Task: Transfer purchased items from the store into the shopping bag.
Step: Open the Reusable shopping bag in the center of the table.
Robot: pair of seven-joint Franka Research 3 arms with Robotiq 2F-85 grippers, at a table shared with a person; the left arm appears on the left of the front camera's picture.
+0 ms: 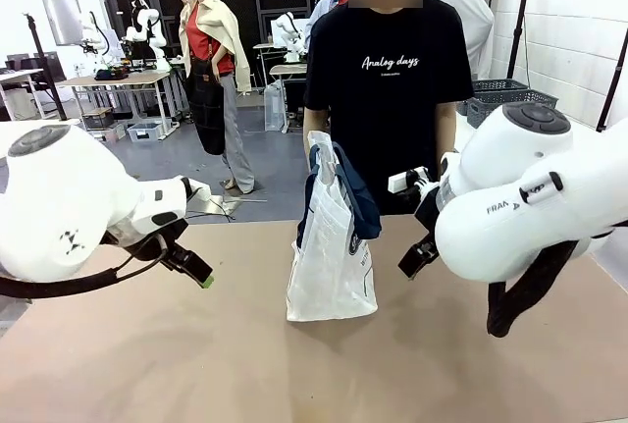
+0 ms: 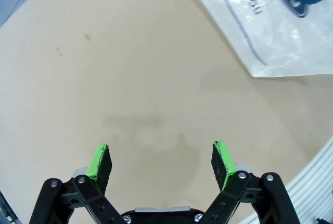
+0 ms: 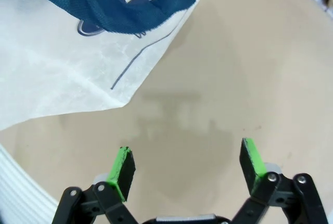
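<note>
Left end effector [image 2: 162, 159] seen spread | right end effector [image 3: 187, 164] seen spread | shopping bag [image 1: 329, 266]: translucent, navy handles and lettering, stood upright mid-tabletop [image 1: 147, 364] between them, long axis vertical, handles upward

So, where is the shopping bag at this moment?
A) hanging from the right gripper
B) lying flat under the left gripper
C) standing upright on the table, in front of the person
C: the shopping bag stands upright on the table, just in front of the person.
</note>
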